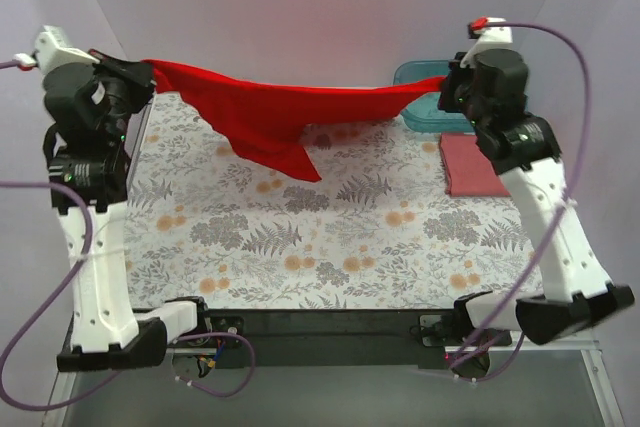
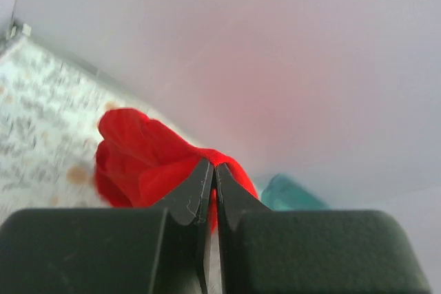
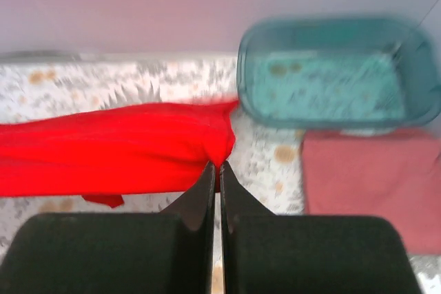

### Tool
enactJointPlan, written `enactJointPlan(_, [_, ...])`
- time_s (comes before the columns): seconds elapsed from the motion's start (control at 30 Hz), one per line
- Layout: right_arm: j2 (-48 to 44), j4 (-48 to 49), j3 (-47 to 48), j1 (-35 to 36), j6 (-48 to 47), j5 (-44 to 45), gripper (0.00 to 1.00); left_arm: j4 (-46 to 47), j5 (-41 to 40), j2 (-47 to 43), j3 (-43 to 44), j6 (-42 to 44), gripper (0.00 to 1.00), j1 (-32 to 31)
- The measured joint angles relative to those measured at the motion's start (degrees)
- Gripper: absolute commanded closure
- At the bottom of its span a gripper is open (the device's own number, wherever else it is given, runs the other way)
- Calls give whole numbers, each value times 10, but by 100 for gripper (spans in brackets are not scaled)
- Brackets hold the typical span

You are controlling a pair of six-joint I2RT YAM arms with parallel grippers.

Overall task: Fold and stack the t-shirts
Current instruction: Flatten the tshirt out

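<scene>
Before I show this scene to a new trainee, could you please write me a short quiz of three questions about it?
1. True or false: the red t-shirt lies flat on the table.
2. Where is the folded salmon-pink t-shirt? A) inside the teal plastic tub; B) on the table, beside the tub on its near side; C) hanging from a gripper.
3. Fill in: the left gripper and the right gripper are both ___ on the red t-shirt.
Key: 1. False: it hangs stretched between the two grippers. 2. B. 3. shut.
</scene>
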Motion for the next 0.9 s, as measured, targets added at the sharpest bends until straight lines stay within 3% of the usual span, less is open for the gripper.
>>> enactJointPlan(0.23, [-173, 13, 19, 1, -60, 7, 99, 17, -41, -115, 89, 19, 100, -1])
enactJointPlan(0.4, [-243, 23, 29, 2, -85, -4, 99, 29, -47, -147, 173, 39, 100, -16])
enactJointPlan(0.57, [-244, 26, 65, 2, -110, -21, 99, 31, -51, -120, 269, 66, 100, -49])
enactJointPlan(0.7, [-223, 27, 103, 2, -127, -36, 99, 52, -56, -83, 298, 92, 100, -63])
enactJointPlan(0.9, [-183, 49, 76, 2, -145, -37, 99, 95, -55, -28, 198, 112, 100, -66])
